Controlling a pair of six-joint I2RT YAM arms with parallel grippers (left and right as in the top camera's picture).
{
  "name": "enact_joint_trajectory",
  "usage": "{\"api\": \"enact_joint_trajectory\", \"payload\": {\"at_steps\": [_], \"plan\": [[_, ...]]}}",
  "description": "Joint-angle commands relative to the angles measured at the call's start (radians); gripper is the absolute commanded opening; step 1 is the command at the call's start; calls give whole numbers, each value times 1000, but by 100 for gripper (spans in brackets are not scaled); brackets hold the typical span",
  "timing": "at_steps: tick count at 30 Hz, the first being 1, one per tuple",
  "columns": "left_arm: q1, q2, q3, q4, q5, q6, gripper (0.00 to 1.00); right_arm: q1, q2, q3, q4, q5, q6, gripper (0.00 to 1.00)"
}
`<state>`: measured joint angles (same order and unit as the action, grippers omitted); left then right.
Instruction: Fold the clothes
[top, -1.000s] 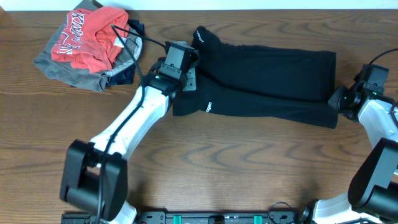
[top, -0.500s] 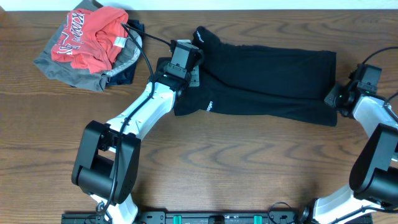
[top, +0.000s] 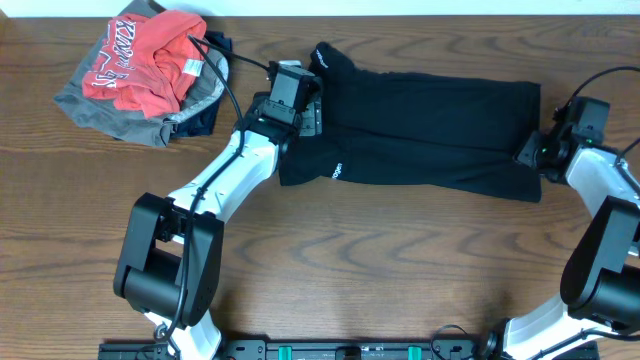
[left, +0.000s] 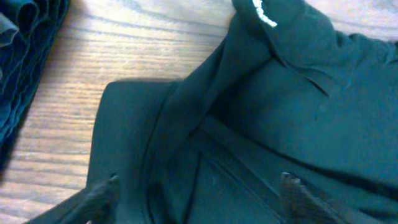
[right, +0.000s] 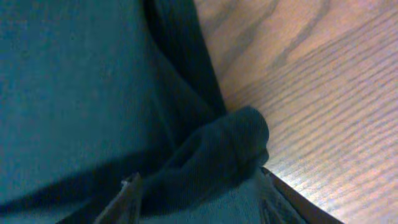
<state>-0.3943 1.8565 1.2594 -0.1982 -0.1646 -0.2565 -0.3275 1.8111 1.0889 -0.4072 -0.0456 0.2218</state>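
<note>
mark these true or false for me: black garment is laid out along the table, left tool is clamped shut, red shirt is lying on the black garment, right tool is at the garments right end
1. The black garment is laid out along the table. True.
2. The left tool is clamped shut. False: its fingers stand wide apart over the fabric.
3. The red shirt lies on the black garment. False: it sits on a pile in the far left corner, apart from the garment.
4. The right tool is at the garment's right end. True.
</note>
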Motion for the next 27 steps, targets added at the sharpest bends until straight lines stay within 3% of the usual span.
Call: {"api": "enact_joint_trajectory", "payload": {"at_steps": [1, 8, 12, 18, 27], "plan": [[5, -43, 46, -27, -19, 55, 88, 7, -63, 105, -69, -64, -72, 61], [5, -59, 245, -204, 79, 146, 92, 30, -72, 403, -393, -129, -179, 69], [13, -38, 333, -240, 119, 148, 92, 56, -72, 497, -478, -123, -178, 69], [30, 96, 477, -315, 237, 147, 92, 97, -72, 531, -517, -123, -132, 67], [31, 393, 743, -377, 293, 90, 92, 133, -72, 530, -539, -123, -129, 65]]}}
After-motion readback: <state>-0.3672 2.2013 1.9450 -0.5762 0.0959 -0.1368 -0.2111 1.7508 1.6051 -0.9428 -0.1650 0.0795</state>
